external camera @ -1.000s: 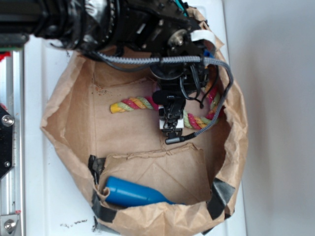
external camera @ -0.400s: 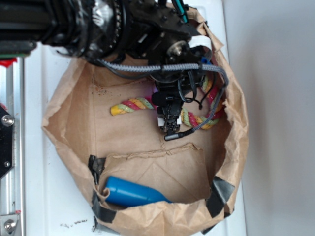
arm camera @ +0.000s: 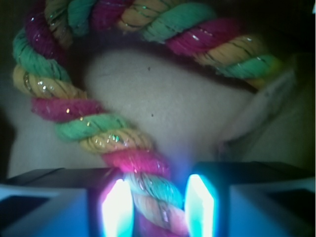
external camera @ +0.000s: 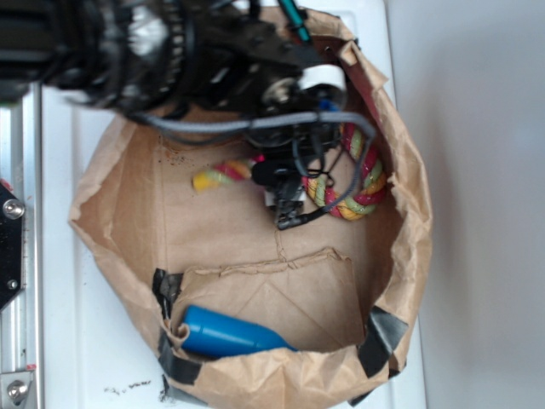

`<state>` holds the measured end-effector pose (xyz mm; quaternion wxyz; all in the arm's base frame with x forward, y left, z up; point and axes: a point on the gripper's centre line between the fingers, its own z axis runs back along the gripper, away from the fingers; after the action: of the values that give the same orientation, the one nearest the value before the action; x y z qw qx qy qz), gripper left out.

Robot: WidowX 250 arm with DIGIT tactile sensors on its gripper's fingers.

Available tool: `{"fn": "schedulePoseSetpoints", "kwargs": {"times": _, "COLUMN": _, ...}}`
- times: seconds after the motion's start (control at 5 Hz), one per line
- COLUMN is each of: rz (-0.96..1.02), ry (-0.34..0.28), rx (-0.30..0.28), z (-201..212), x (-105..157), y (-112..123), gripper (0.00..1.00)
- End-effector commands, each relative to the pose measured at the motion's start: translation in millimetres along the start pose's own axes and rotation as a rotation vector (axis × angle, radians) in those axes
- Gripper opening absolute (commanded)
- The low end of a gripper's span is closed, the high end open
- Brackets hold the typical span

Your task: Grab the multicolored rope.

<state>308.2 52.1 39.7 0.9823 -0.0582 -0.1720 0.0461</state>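
Pinching the multicolored rope (arm camera: 148, 192) between its two lit fingers (arm camera: 117, 207), the gripper (external camera: 285, 203) sits low inside the brown paper bag (external camera: 119, 213), near the middle of its floor. From the clamped spot the rope runs out one way to a free end (external camera: 207, 179) on bare floor, and the other way curls into a loop against the bag's far wall (external camera: 409, 196). A grey braided cable (external camera: 221, 126) drapes across the rope. The blue cylinder (external camera: 226, 334) lies well apart, tucked behind a folded flap at the bag's edge.
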Motion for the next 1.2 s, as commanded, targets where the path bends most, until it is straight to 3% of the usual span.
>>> {"fn": "schedulePoseSetpoints", "kwargs": {"times": 0.0, "rz": -0.062, "ry": -0.080, "rx": -0.018, "z": 22, "x": -6, "y": -13, "gripper": 0.00}}
{"fn": "schedulePoseSetpoints", "kwargs": {"times": 0.2, "rz": -0.064, "ry": -0.062, "rx": -0.026, "z": 24, "x": -5, "y": -12, "gripper": 1.00}}
{"fn": "schedulePoseSetpoints", "kwargs": {"times": 1.0, "rz": -0.046, "ry": -0.014, "rx": 0.007, "z": 8, "x": 4, "y": -16, "gripper": 1.00}}
